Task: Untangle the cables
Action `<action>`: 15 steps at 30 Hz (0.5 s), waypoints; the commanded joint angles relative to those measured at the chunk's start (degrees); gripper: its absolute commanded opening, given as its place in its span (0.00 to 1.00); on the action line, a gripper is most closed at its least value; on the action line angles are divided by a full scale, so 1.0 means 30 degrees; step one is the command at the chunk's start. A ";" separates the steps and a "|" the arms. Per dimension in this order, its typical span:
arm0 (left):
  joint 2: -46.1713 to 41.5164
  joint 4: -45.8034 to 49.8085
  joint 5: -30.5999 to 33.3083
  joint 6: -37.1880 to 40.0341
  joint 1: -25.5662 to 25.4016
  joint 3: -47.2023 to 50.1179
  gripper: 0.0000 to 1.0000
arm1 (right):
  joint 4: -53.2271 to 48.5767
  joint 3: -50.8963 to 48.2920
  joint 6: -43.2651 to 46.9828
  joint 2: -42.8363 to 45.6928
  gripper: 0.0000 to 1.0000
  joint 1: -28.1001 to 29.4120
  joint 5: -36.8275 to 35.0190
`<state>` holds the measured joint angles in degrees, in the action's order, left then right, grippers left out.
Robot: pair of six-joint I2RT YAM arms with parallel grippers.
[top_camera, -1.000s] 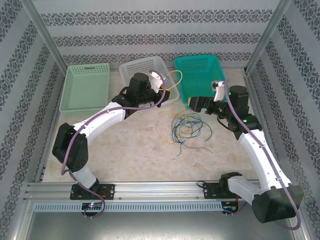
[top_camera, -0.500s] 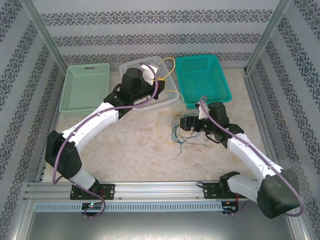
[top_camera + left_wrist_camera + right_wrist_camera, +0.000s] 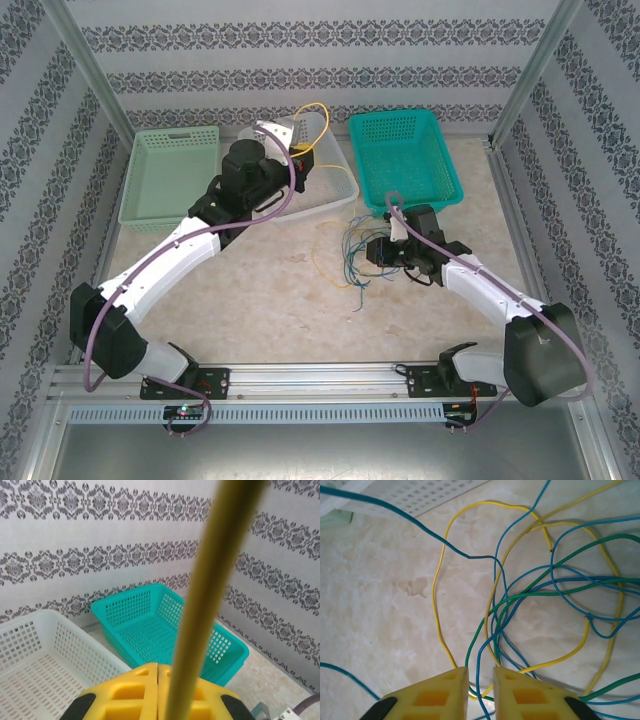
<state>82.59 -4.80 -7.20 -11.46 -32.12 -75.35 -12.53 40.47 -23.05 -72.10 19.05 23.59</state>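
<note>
The left claw (image 3: pixel 157 667) is pressed shut on a yellow cable (image 3: pixel 215 580) and holds it up over the far right corner of the white basket (image 3: pixel 335 190), where the strand arcs in a loop above the rim. Whether its lower end is free of the heap I cannot tell.

The other cables (image 3: pixel 365 250) – blue, green and more yellow – lie in a knot on the table (image 3: pixel 260 290), just off the white basket's near right corner. The right claw (image 3: pixel 480 680) hovers above that knot, drawn narrow with only a slim gap, and blue and green strands run through it (pinched or merely straddled, I cannot say).

By my reckoning the job is in its early part: one strand is lifted out at most, nothing lies sorted in the white basket or the teal basket (image 3: pixel 405 160) beside it, and the crossed loops all need parting – most of the work is yet to do.
</note>
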 commanded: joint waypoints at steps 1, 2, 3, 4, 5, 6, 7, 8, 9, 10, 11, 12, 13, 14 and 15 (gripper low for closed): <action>-0.0488 -0.1379 0.0176 -0.0710 0.0174 0.0712 0.00 | 0.0382 0.0307 0.0634 0.1077 0.47 0.0388 0.0326; -0.0550 -0.1467 0.0202 -0.0816 0.0163 0.0890 0.00 | 0.0734 0.0111 0.0473 0.1592 0.53 0.0417 0.0337; -0.0607 -0.1493 0.0271 -0.0909 0.0188 0.1010 0.00 | 0.1001 -0.0043 0.0203 0.1986 0.57 0.0468 0.0416; -0.0654 -0.1507 0.0305 -0.0996 0.0180 0.1132 0.00 | 0.1404 -0.0242 -0.0198 0.2367 0.60 0.0498 0.0744; -0.0646 -0.1557 0.0284 -0.1054 0.0167 0.1231 0.00 | 0.1835 -0.0417 -0.0664 0.2549 0.63 0.0602 0.1171; -0.0654 -0.1608 0.0229 -0.1089 0.0154 0.1311 0.00 | 0.2195 -0.0570 -0.1077 0.2612 0.64 0.0839 0.1498; -0.0611 -0.1695 0.0161 -0.1168 0.0153 0.1427 0.00 | 0.2537 -0.0677 -0.1468 0.2547 0.65 0.1170 0.1748; -0.0576 -0.1752 0.0167 -0.1231 0.0133 0.1528 0.00 | 0.2737 -0.0737 -0.1701 0.2412 0.66 0.1605 0.1781; -0.0547 -0.1795 0.0201 -0.1289 0.0112 0.1611 0.00 | 0.2917 -0.0749 -0.1875 0.2291 0.67 0.1960 0.1802; -0.0479 -0.1850 0.0207 -0.1375 0.0111 0.1691 0.00 | 0.3268 -0.0760 -0.2090 0.2110 0.70 0.2315 0.1803; -0.0441 -0.1909 0.0227 -0.1433 0.0123 0.1759 0.00 | 0.3780 -0.0774 -0.2387 0.1949 0.71 0.2641 0.1785; -0.0405 -0.1968 0.0204 -0.1522 0.0116 0.1793 0.00 | 0.4180 -0.0803 -0.2670 0.1795 0.72 0.2844 0.1719; -0.0396 -0.1974 0.0160 -0.1582 0.0108 0.1815 0.00 | 0.4622 -0.0775 -0.3008 0.1569 0.72 0.3055 0.1622; -0.0382 -0.2032 0.0139 -0.1639 0.0108 0.1826 0.00 | 0.4862 -0.0638 -0.3253 0.1201 0.72 0.3258 0.1455; -0.0400 -0.2127 0.0112 -0.1703 0.0120 0.1855 0.00 | 0.4785 -0.0397 -0.3332 0.0755 0.70 0.3472 0.1171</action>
<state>81.97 -7.14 -7.01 -14.76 -32.12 -70.41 -2.24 39.07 -29.78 -67.42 28.10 27.46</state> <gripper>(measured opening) 0.054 0.710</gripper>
